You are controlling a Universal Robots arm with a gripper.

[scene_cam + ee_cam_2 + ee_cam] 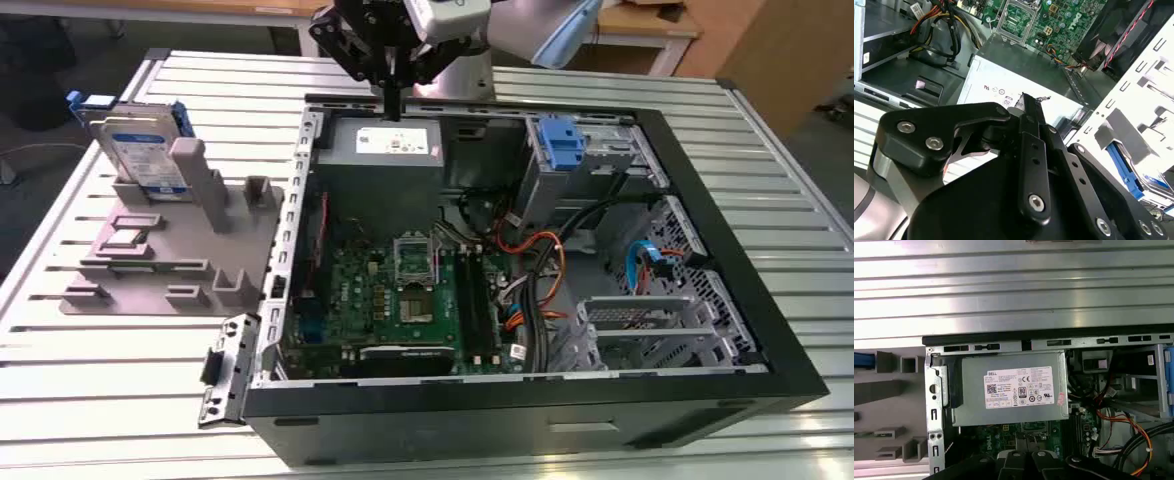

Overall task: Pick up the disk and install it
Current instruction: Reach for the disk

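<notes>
Hand (392, 104) prob. above PSU (384, 145); disk (140, 150) apart

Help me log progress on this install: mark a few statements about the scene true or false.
1. The disk stands in the grey holder, outside the case. True.
2. The gripper holds the disk. False: it is shut on nothing, far from the disk.
3. The gripper hangs over the power supply. True.
4. The case is closed. False: it lies open, with the motherboard showing.
5. The disk lies to the exterior view's right of the case. False: it is to the exterior view's left.
</notes>
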